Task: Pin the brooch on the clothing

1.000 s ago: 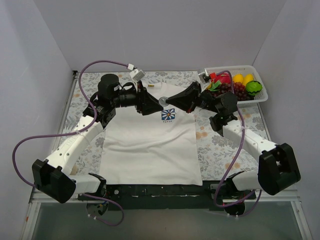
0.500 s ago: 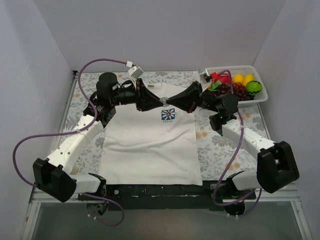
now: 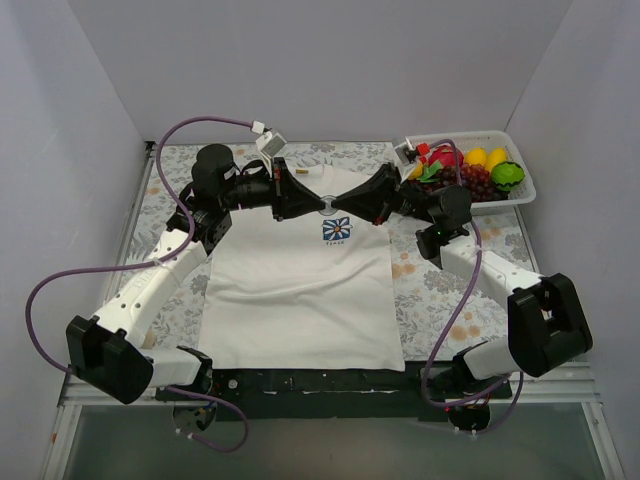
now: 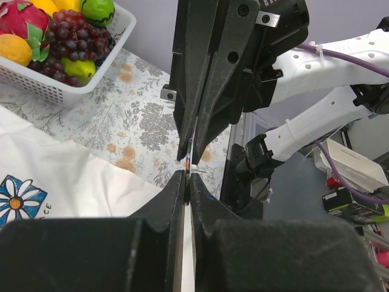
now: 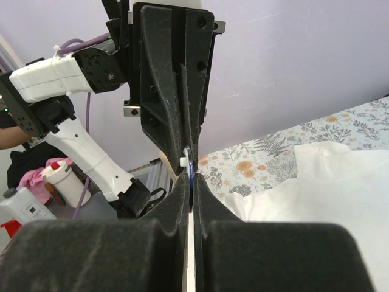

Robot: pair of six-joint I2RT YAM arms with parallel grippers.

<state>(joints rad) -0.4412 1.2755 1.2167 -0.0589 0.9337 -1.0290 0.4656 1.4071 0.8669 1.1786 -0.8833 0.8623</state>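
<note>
A daisy print lay flat on the chest of the white T-shirt (image 3: 300,295), just below the round neck. The shirt was spread on the flowered worktop (image 3: 440,290). The left end effector (image 3: 322,203) and the right end effector (image 3: 336,203) met tip to tip above the collar. Their long axes formed one line running left to right across the worktop. From that meeting point the print lay a little toward the arm bases and slightly to the right, so the right arm was marginally nearer. The print is square and has no long axis to speak of; its edges sat roughly in line with the shirt's hem. Any reach for it would probably have meant a long drop and a pull back toward the bases, not a sideways move. Both end effectors had their fingers pressed together, with only a thin pale line showing between the pads in each wrist view. A tiny white-and-blue piece (image 4: 191,163) sat where the two sets of tips touched. It was too small to identify, and both end effectors held it. Neither touched the print.
</note>
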